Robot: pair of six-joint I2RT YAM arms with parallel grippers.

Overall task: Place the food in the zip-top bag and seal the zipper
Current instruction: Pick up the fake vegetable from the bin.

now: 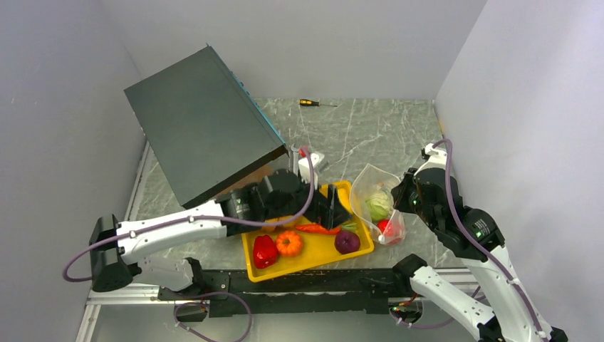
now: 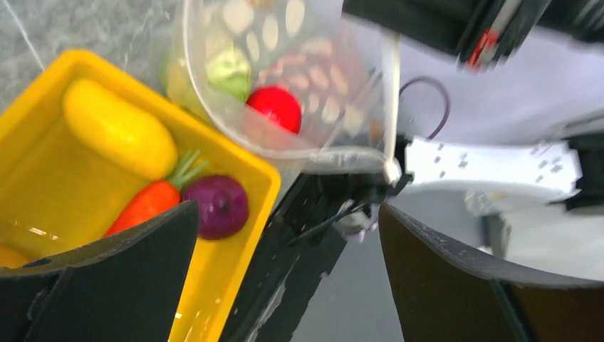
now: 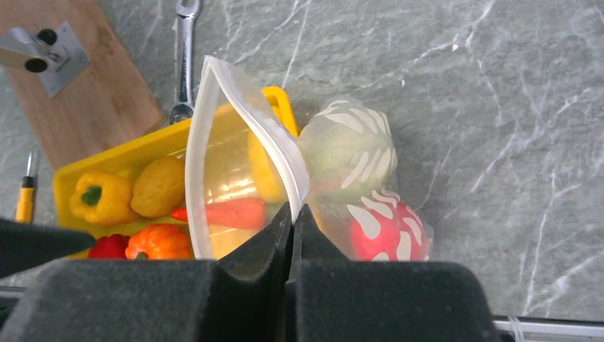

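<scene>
The zip-top bag (image 1: 372, 187) stands to the right of the yellow tray (image 1: 318, 249), mouth open. Inside it are a green cabbage (image 3: 345, 146) and a red tomato (image 3: 384, 231). My right gripper (image 3: 295, 208) is shut on the white zipper (image 3: 281, 153) at the bag's mouth. More food lies in the tray: red pepper (image 1: 265, 249), orange pumpkin (image 1: 289, 243), carrot (image 1: 317, 229), purple onion (image 1: 347, 241), yellow pepper (image 3: 100, 198). My left gripper (image 1: 335, 208) hovers over the tray's right end, open and holding nothing; in its wrist view the left gripper (image 2: 288, 210) spans the tray edge.
A dark grey box (image 1: 199, 121) leans tilted at the back left, over a wooden board (image 3: 85, 92). A wrench (image 3: 184, 57) lies behind the tray. A small screwdriver (image 1: 308, 102) lies at the far edge of the marble table.
</scene>
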